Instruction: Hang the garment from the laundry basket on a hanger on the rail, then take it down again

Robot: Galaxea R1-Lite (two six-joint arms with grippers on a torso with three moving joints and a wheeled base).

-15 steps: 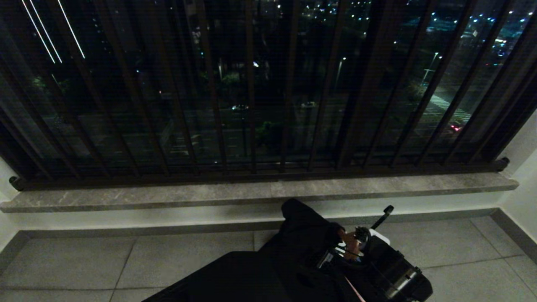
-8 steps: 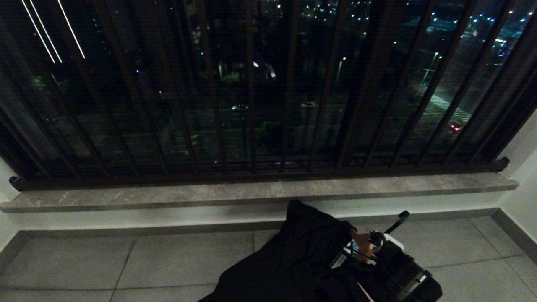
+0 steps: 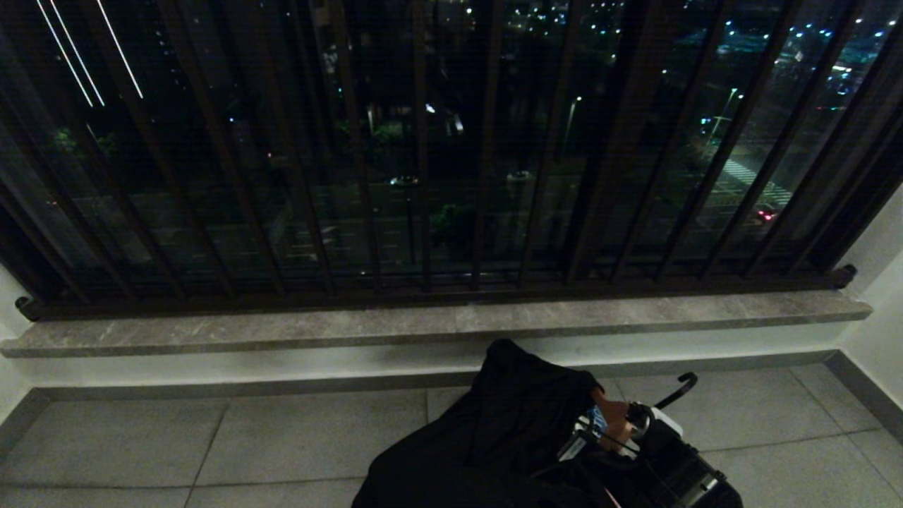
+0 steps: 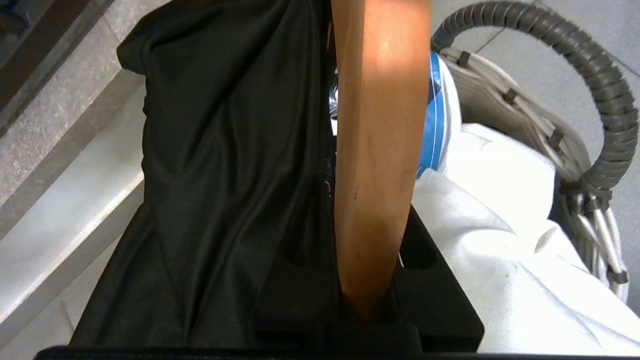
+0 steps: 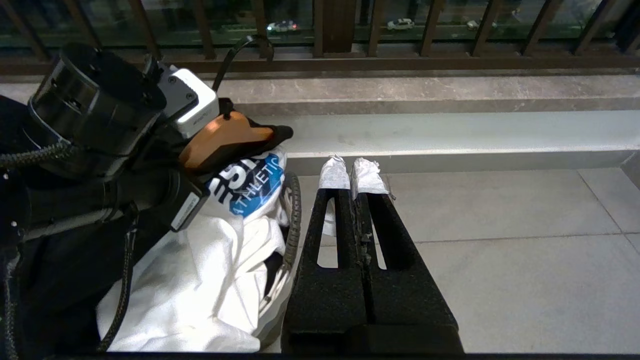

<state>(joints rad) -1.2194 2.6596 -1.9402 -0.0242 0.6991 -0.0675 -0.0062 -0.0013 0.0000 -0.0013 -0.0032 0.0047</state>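
Right wrist view shows the basket (image 5: 292,220), a dark ribbed hoop on the tiled floor (image 5: 500,215) near the ledge (image 5: 425,95), holding a bunched white shirt (image 5: 200,285) with a blue print facing up. Over the basket, the left gripper (image 4: 367,305) has its fingers clamped on a wooden hanger (image 4: 377,130). A black garment (image 4: 215,165) is draped over the hanger, hanging down on the basket's left side. From the fingers the hanger's long axis runs away toward the ledge and railing (image 3: 423,176); in the head view its dark hook (image 3: 679,390) points up and to the right. The right gripper (image 5: 353,172) rests low, just right of the basket, fingers (image 5: 332,172) pressed together on nothing, pointing at the ledge.
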